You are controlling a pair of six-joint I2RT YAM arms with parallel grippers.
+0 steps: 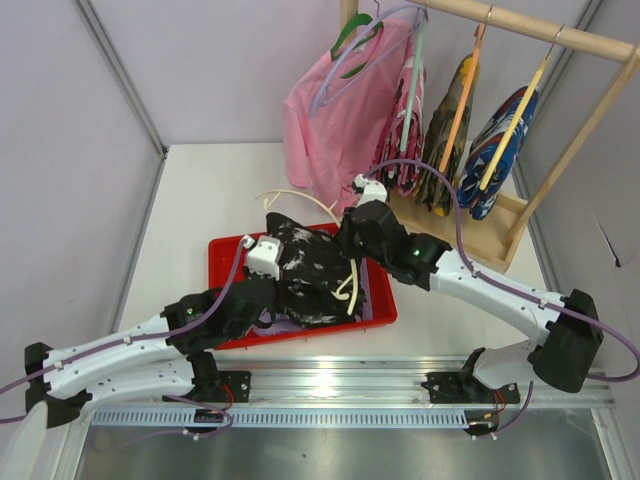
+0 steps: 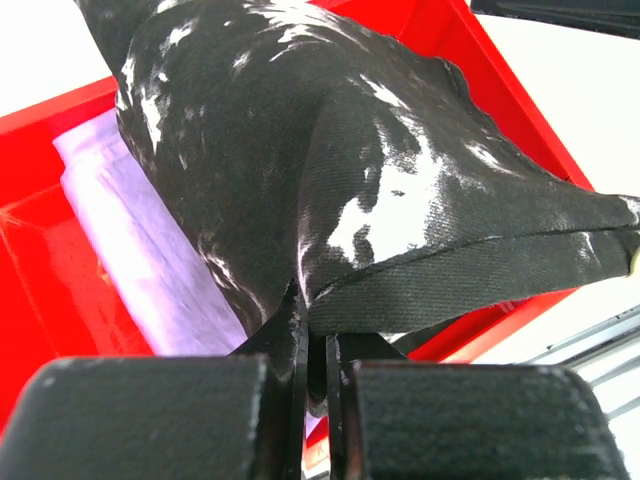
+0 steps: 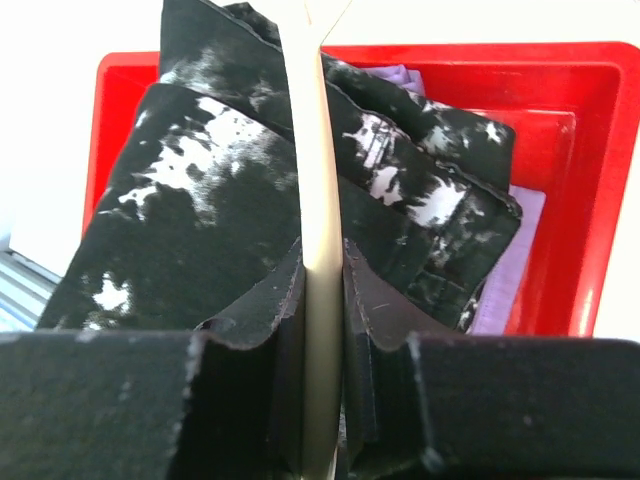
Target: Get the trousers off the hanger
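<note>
The black trousers with white speckles (image 1: 300, 265) lie bunched in a red tray (image 1: 225, 250), on top of the pale lavender trousers (image 2: 150, 250), which also show in the right wrist view (image 3: 500, 290). My left gripper (image 2: 318, 330) is shut on a hem edge of the black trousers (image 2: 330, 150) at the tray's near left. My right gripper (image 3: 322, 290) is shut on a cream hanger (image 3: 322, 180) that runs across the black trousers (image 3: 190, 200). In the top view the right gripper (image 1: 347, 243) is over the tray's far side, and the hanger (image 1: 350, 285) curves out from under it.
A wooden rack (image 1: 520, 30) stands at the back right with a pink shirt (image 1: 335, 120) and several patterned garments (image 1: 500, 140) on coloured hangers. Its base (image 1: 490, 235) is just behind the right arm. A metal rail (image 1: 340, 385) runs along the near edge.
</note>
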